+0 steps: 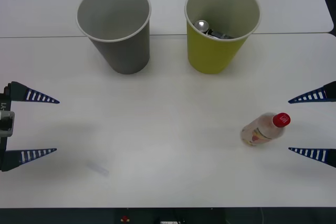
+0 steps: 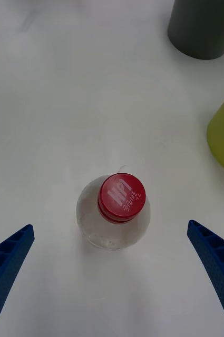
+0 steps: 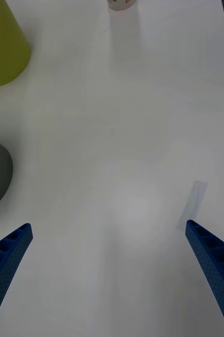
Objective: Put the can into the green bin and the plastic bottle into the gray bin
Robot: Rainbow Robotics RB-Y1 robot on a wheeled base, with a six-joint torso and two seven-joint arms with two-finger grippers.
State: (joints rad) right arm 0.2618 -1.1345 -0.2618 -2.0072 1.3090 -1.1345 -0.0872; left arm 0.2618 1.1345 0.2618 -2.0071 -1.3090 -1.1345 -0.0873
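While the can (image 1: 202, 25) is seen inside the green bin (image 1: 218, 56), the plastic bottle (image 1: 264, 129) stands near-right on the desk (image 1: 157, 129). The wide-open, empty right end effector (image 1: 313, 125) should be centred around it before closing.

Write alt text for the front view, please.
A plastic bottle stands on the white table beyond the open fingers of the right gripper. Behind stand the gray bin and the green bin holding the can; the left gripper waits open.

Bare table (image 1: 168, 129) surrounds the plastic bottle (image 1: 264, 129).
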